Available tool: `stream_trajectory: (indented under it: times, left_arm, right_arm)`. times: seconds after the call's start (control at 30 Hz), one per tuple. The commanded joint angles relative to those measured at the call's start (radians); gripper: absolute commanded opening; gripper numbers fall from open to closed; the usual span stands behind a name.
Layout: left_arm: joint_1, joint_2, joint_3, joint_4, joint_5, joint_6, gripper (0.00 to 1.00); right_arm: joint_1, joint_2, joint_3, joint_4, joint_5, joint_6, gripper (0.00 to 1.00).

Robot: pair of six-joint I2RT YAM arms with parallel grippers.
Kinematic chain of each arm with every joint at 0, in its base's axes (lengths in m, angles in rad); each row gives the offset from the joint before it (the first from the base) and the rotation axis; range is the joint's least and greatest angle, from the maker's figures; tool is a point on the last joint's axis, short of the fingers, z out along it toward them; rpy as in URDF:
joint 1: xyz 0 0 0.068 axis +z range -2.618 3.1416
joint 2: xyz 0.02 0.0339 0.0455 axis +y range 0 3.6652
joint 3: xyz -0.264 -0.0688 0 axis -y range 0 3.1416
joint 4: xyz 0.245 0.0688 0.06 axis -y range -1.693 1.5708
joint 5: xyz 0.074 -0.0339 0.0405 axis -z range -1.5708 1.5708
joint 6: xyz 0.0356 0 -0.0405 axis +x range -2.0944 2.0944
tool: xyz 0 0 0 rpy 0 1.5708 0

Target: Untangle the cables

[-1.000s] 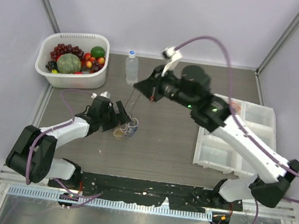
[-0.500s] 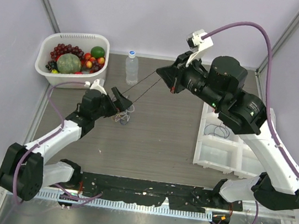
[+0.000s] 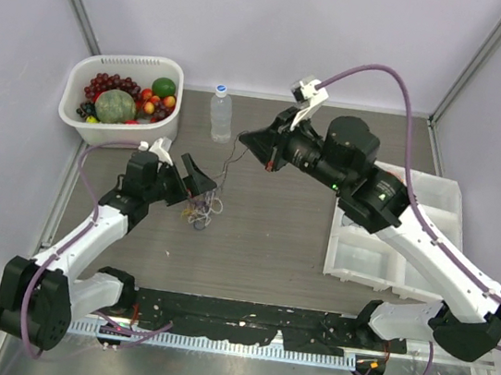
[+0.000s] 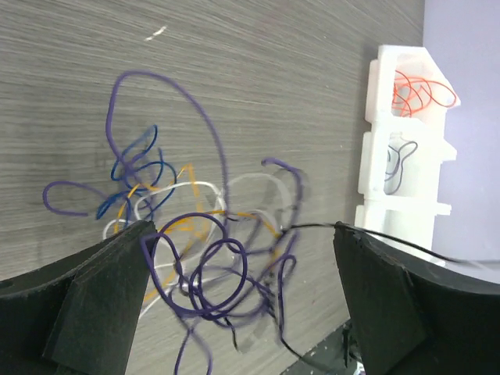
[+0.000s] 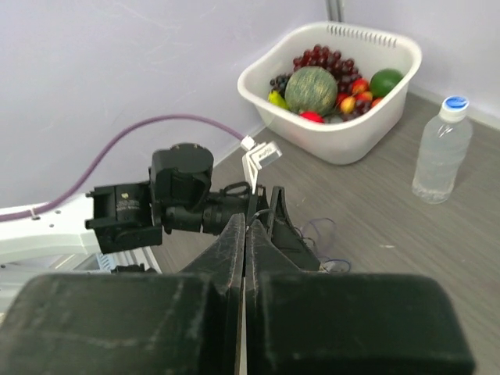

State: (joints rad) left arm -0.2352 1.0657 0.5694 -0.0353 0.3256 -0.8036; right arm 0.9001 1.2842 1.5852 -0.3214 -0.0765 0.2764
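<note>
A loose tangle of thin cables (image 3: 202,209) in purple, blue, orange and white lies on the grey table, seen close up as cables (image 4: 205,234) in the left wrist view. My left gripper (image 3: 196,178) stands open just left of and above the tangle, and its fingers (image 4: 109,273) flank the loops without touching them. My right gripper (image 3: 245,137) hovers above and behind the tangle, shut on a black cable (image 4: 375,237) that runs slack down into the knot. In the right wrist view the right gripper (image 5: 246,221) has its jaws pressed together.
A white compartment tray (image 3: 347,246) stands at the right; in the left wrist view the tray (image 4: 373,133) holds orange-red wires (image 4: 422,94) and a dark one. A white basket (image 3: 78,119) of fruit and a water bottle (image 3: 221,114) stand at the back left.
The right gripper rose and pulled the black cable taut to the back right, then came back down and left, slackening it. The tangle slid a little left. The left gripper rose, still open.
</note>
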Motion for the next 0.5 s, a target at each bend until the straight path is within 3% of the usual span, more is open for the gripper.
stream_trajectory:
  times: [0.0, 0.13, 0.27, 0.47]
  left_arm:
    - [0.005, -0.019, 0.064, -0.072, 0.09, 0.004, 1.0]
    - [0.005, -0.036, 0.053, -0.074, 0.09, -0.005, 1.0]
    - [0.005, -0.01, 0.04, -0.054, 0.069, 0.003, 1.0]
    - [-0.059, 0.054, 0.078, -0.021, 0.151, 0.055, 1.0]
  right_arm:
    - [-0.004, 0.009, -0.079, 0.188, -0.037, 0.053, 0.01]
    - [-0.007, 0.006, -0.085, 0.166, 0.03, 0.027, 0.01]
    - [-0.007, 0.0, -0.068, 0.182, -0.012, 0.047, 0.01]
    - [-0.009, 0.009, -0.022, 0.199, -0.048, 0.052, 0.01]
